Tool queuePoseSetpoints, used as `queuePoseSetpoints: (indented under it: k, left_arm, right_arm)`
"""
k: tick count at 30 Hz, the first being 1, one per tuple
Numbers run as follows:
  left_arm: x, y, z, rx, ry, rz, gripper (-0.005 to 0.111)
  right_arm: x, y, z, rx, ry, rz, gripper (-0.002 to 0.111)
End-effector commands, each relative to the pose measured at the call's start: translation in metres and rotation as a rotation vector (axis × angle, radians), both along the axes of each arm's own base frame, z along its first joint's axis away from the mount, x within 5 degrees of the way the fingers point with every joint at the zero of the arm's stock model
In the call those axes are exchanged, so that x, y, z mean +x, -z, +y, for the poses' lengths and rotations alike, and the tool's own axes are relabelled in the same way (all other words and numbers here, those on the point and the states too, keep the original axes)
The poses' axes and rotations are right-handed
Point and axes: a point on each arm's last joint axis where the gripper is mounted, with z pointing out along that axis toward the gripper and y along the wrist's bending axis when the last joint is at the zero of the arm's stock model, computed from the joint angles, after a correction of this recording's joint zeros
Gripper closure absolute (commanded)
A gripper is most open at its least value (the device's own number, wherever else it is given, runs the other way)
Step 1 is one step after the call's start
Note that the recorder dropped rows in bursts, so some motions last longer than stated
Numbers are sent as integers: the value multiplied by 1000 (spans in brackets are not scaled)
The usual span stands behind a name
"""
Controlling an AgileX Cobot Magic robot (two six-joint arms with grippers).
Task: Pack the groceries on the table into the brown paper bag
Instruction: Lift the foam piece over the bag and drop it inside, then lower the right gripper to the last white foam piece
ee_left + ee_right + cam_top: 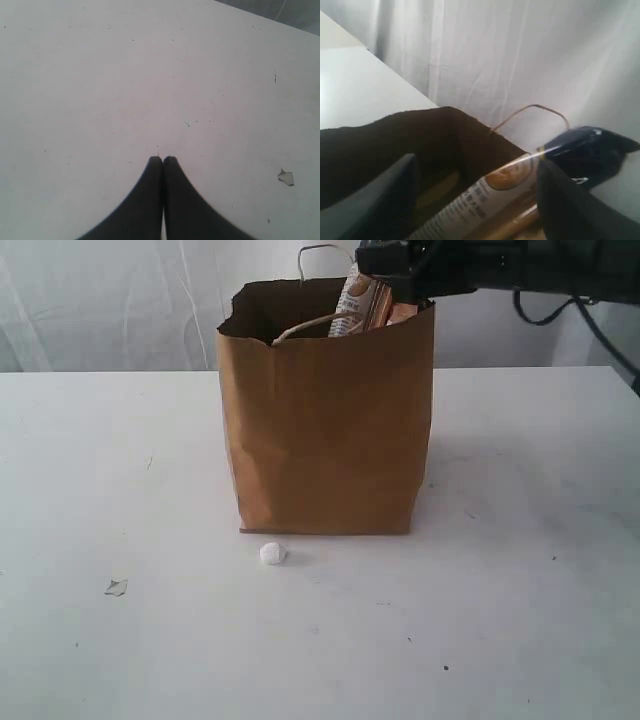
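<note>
The brown paper bag (pixel 325 430) stands upright in the middle of the white table (pixel 520 570). A long pasta packet (pixel 358 302) leans out of its open top. My right gripper (pixel 395 265) hovers just over the bag's right rim. In the right wrist view the right gripper (pixel 477 165) is open, and the packet (pixel 490 195) lies between its fingers, close to one finger (pixel 570 200); its dark-blue end (pixel 585 150) juts past the bag's rim (pixel 395 130). My left gripper (pixel 163 159) is shut with nothing in it, above bare table (pixel 150 75). An orange-brown packet also shows beside the pasta packet in the bag's mouth.
A small white round thing (pixel 272 553) lies on the table just in front of the bag. A torn paper scrap (pixel 116 587) lies further to the left; it also shows in the left wrist view as a scrap (pixel 285 177). A white curtain hangs behind the table.
</note>
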Motion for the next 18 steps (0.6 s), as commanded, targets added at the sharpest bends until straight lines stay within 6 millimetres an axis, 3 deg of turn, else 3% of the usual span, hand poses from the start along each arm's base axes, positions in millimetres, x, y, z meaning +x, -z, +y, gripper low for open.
queuePoseSetpoints:
  k: [1,4,7,12,15,18]
  left_arm:
    - [0,1,0,-2,0,-1,107]
    - [0,1,0,-2,0,-1,107]
    - [0,1,0,-2,0,-1,107]
    - [0,1,0,-2,0,-1,107]
    - [0,1,0,-2,0,-1,107]
    - [0,1,0,-2,0,-1,107]
  right_arm:
    - [-23,-31,-15,-44,119,30,46]
    - [-46,-40,-22,-139,139,114,50]
    - [-65,-33,-35,-272,218,313,61]
    - [-79,4,-60,-502,393,581,84]
    - [-84,26,-62,-458,454,702,104]
    - [-96,48,-50,-405,372,811,108]
